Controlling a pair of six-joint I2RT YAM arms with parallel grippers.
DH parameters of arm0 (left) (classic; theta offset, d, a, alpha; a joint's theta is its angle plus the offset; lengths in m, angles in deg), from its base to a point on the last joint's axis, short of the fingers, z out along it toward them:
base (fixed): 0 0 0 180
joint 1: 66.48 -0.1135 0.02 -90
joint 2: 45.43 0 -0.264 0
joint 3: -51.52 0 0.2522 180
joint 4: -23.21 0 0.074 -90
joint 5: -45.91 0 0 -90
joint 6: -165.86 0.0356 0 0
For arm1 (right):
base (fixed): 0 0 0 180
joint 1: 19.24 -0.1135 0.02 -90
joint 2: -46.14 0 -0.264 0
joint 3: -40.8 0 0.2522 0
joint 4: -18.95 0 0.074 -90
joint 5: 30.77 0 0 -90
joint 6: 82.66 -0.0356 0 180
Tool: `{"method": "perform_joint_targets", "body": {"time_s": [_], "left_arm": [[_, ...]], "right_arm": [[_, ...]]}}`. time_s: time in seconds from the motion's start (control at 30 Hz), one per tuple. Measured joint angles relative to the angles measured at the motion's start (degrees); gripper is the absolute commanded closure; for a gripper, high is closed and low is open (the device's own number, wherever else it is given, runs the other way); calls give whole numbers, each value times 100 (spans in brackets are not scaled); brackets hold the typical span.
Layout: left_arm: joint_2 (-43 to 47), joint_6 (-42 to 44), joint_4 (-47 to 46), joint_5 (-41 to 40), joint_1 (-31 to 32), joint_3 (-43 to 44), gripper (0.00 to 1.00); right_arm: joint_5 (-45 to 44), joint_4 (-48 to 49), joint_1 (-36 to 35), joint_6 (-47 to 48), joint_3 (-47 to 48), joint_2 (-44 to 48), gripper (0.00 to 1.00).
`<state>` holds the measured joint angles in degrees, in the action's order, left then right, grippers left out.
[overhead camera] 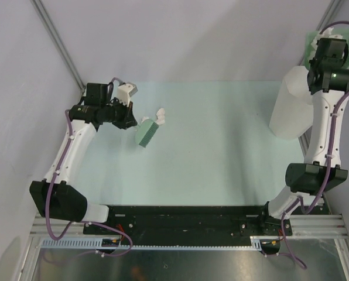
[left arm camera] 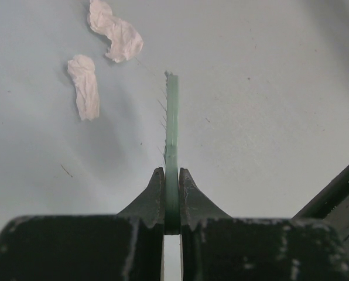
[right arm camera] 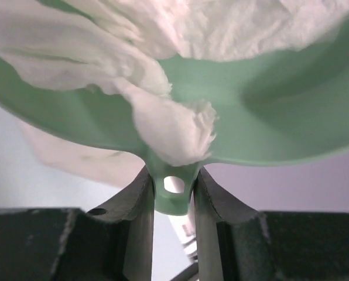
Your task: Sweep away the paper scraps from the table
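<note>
My left gripper (overhead camera: 129, 120) (left arm camera: 172, 182) is shut on a green brush (overhead camera: 146, 132) (left arm camera: 172, 123), held edge-on well above the table (overhead camera: 221, 158). Two white paper scraps (overhead camera: 160, 115) lie on the table just beyond the brush, left of its tip in the left wrist view (left arm camera: 84, 88) (left arm camera: 117, 34). My right gripper (overhead camera: 322, 45) (right arm camera: 173, 182) is shut on the handle of the green dustpan (overhead camera: 310, 44) (right arm camera: 268, 117), raised at the far right above the bin. Several paper scraps (right arm camera: 171, 130) lie in the pan, against its handle end.
A tall white faceted bin (overhead camera: 291, 105) stands at the table's far right, beside the right arm. Grey walls close the back and sides. A black rail (overhead camera: 186, 218) runs along the near edge.
</note>
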<state>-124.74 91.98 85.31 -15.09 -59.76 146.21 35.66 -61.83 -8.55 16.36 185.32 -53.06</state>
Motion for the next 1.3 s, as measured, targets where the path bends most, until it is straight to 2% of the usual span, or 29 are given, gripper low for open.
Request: {"method": "perform_joint_targets", "body": {"time_s": [0.07, 0.2, 0.27, 0.4, 0.53, 0.73, 0.9, 1.13, 1.3], "left_arm": [[-15, 2, 0, -24, 0, -28, 100], [-129, 33, 4, -31, 0, -39, 100], [-199, 39, 4, -33, 0, -42, 100], [-262, 46, 7, -33, 0, -55, 100], [-269, 70, 7, -33, 0, -55, 100], [-269, 146, 7, -39, 0, -57, 100], [-269, 192, 7, -42, 0, -59, 100], [-267, 192, 7, -42, 0, -59, 100], [-267, 184, 7, -44, 0, -59, 100]], "right_arm": [[-457, 691, -37, 802, -730, 313, 100], [-1187, 2533, -7, 3112, -2691, 1062, 100], [-1379, 3340, 116, 4129, -3276, 1200, 100], [-1576, 4795, 428, 5825, -4059, 1287, 100], [-1609, 5296, 511, 6688, -4183, 1272, 100], [-1626, 6205, 498, 7392, -4476, 1274, 100], [-1547, 6190, 570, 7453, -4656, 1274, 100], [-1189, 5939, 531, 6603, -4583, 1633, 100], [-927, 5571, 120, 6006, -4500, 2197, 100]]}}
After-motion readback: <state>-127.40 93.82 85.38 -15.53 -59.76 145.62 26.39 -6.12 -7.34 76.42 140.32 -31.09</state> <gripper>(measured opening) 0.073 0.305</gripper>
